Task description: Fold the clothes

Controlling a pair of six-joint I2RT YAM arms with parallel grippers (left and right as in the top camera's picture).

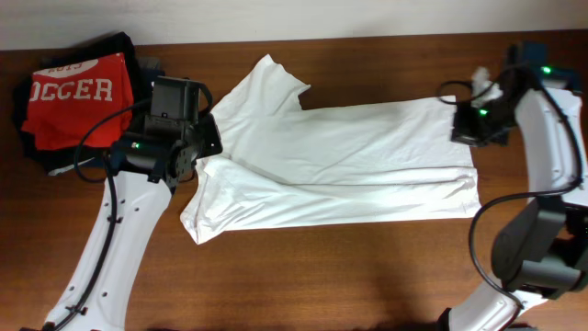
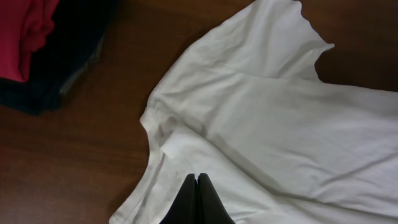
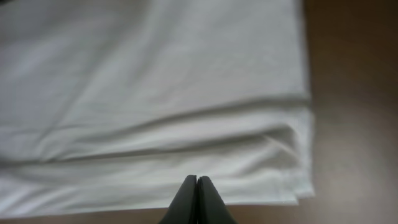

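Observation:
A white T-shirt (image 1: 349, 156) lies on the brown table, folded lengthwise, with one sleeve (image 1: 266, 83) sticking out at the back left. My left gripper (image 1: 207, 138) is shut and empty, hovering over the shirt's left end near the shoulder; in the left wrist view its tips (image 2: 197, 178) are over the white cloth (image 2: 267, 112). My right gripper (image 1: 464, 129) is shut and empty over the shirt's right hem; in the right wrist view its tips (image 3: 197, 179) are above the folded edge (image 3: 155, 93).
A pile of folded clothes with a red printed shirt on top (image 1: 78, 92) sits at the back left corner and also shows in the left wrist view (image 2: 37, 43). Bare brown table (image 1: 349, 267) lies in front of the shirt.

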